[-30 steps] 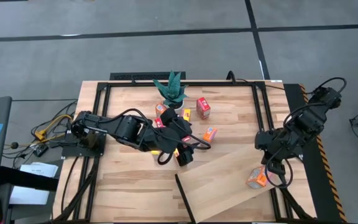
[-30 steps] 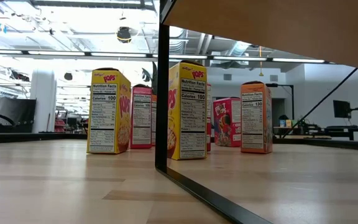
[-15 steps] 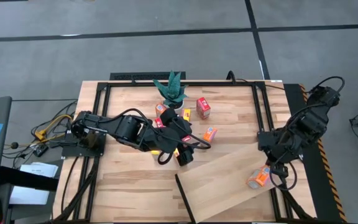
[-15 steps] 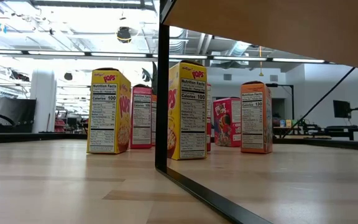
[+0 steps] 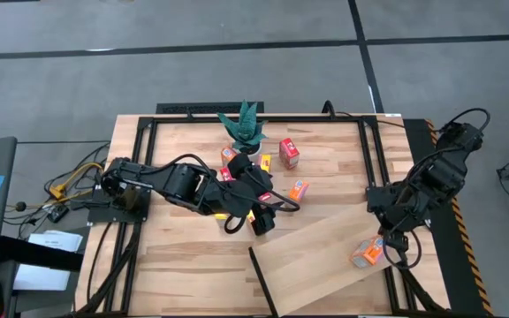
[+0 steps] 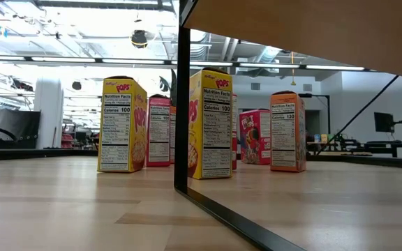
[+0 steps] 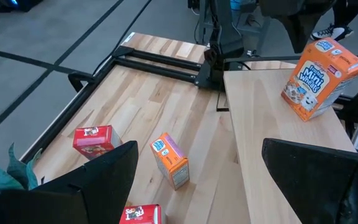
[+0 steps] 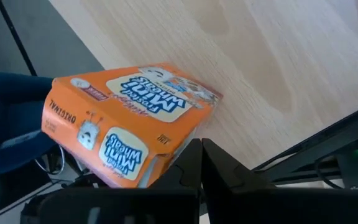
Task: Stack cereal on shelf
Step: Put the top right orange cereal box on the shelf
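You're seeing the right gripper, jaws clenched empty, just beside the orange cereal box now resting on the shelf at 4 o'clock

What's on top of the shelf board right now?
One orange cereal box sits near the right end of the shelf, the right claw shut beside it. The rest of the board looks bare; the part under the right arm is hidden.
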You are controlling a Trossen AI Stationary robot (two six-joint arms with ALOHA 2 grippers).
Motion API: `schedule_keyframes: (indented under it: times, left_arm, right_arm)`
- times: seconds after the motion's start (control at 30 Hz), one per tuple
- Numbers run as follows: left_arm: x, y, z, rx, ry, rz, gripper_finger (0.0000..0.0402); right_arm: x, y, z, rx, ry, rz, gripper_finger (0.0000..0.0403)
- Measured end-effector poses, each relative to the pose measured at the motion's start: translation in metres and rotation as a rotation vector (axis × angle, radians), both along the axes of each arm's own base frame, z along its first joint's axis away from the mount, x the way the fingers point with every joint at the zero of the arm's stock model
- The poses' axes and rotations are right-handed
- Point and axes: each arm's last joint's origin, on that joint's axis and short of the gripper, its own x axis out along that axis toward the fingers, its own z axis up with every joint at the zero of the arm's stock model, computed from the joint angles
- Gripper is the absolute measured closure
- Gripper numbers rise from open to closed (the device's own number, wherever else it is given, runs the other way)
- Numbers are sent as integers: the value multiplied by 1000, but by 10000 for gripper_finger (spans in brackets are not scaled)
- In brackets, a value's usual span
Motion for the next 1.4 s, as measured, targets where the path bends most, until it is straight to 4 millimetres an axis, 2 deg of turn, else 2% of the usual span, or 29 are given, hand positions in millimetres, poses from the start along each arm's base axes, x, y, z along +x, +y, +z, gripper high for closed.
schedule_keyframes:
  times: [0.27, 0.4, 0.67, 0.93, 1.23, 1.4]
  left_arm:
    - [1, 2, 0, 10, 5, -1, 65]
    - [1, 5, 0, 10, 5, 8, 65]
    - [3, 11, 0, 8, 4, 26, 65]
    - [4, 14, 0, -14, -3, 37, 65]
    - [4, 14, 0, -28, -10, 45, 65]
    - [4, 14, 0, -28, -10, 46, 65]
  right_arm:
    - [-8, 7, 0, 16, 31, 4, 391]
    - [-9, 8, 0, 17, 37, -10, 386]
    - [-11, -12, -4, -150, 56, -51, 388]
    - [6, -8, 1, -72, -98, 5, 382]
    - [8, -2, 4, -10, -126, 36, 392]
    - [4, 1, 4, 17, -94, 36, 382]
